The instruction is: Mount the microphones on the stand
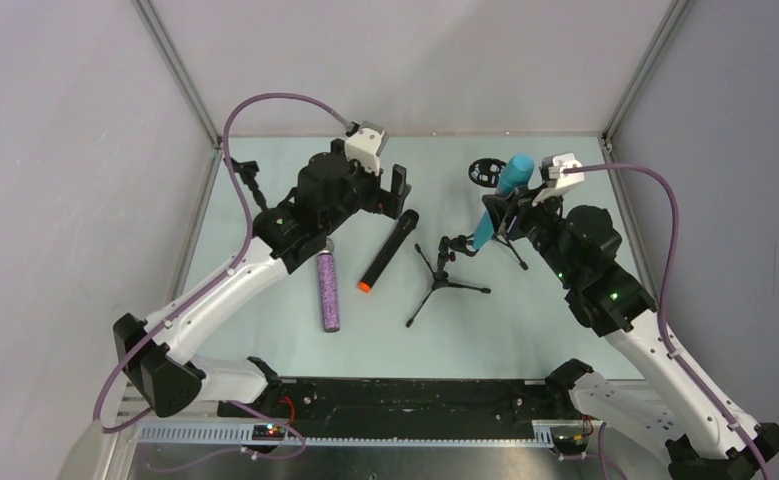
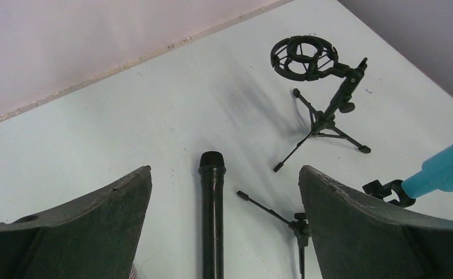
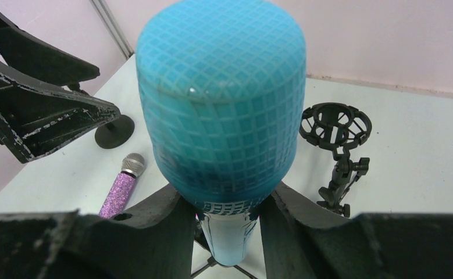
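Observation:
My right gripper (image 1: 508, 207) is shut on the turquoise-blue microphone (image 1: 500, 195) and holds it tilted. The microphone's lower end is at the clip (image 2: 389, 192) of the small tripod stand (image 1: 443, 275). In the right wrist view the microphone (image 3: 224, 116) fills the middle, between the fingers of the right gripper (image 3: 227, 195). My left gripper (image 1: 397, 192) is open and empty over the head of the black microphone with the orange end (image 1: 385, 252). That microphone (image 2: 212, 221) lies flat on the table, well below the fingers of the left gripper (image 2: 225, 170). The purple glitter microphone (image 1: 328, 292) lies flat to its left.
A second tripod stand with a round shock mount (image 1: 485, 170) stands at the back, also in the left wrist view (image 2: 323, 87) and the right wrist view (image 3: 337, 133). A black stand with a round base (image 3: 114, 131) is at the back left. Walls close the table's sides.

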{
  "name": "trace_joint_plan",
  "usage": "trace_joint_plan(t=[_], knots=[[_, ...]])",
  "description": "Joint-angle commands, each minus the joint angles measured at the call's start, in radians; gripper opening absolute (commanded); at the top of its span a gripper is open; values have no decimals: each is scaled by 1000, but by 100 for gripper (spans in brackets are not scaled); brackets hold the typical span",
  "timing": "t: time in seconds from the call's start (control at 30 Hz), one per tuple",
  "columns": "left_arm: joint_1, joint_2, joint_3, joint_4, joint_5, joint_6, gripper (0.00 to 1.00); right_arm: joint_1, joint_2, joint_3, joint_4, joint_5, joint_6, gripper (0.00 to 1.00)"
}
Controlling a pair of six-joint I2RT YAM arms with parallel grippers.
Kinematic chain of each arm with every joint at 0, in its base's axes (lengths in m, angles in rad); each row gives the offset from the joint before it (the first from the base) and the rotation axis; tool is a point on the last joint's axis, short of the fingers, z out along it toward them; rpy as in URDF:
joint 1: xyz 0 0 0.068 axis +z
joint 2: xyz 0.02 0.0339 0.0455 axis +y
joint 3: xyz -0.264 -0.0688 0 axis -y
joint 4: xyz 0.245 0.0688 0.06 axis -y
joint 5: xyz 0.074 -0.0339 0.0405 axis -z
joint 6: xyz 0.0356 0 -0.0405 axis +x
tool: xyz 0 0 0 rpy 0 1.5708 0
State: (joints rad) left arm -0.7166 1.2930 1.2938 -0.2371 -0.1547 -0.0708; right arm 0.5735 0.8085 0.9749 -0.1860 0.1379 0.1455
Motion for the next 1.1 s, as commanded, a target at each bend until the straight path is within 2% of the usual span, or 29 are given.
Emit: trace_joint_plan(t=[0.0, 1.07], knots=[[6, 3, -10, 54, 24, -1, 100, -3, 7, 26, 77, -7, 3, 0], [8, -5, -66, 79, 11, -35, 100, -1, 23, -91, 132, -70, 13, 0]])
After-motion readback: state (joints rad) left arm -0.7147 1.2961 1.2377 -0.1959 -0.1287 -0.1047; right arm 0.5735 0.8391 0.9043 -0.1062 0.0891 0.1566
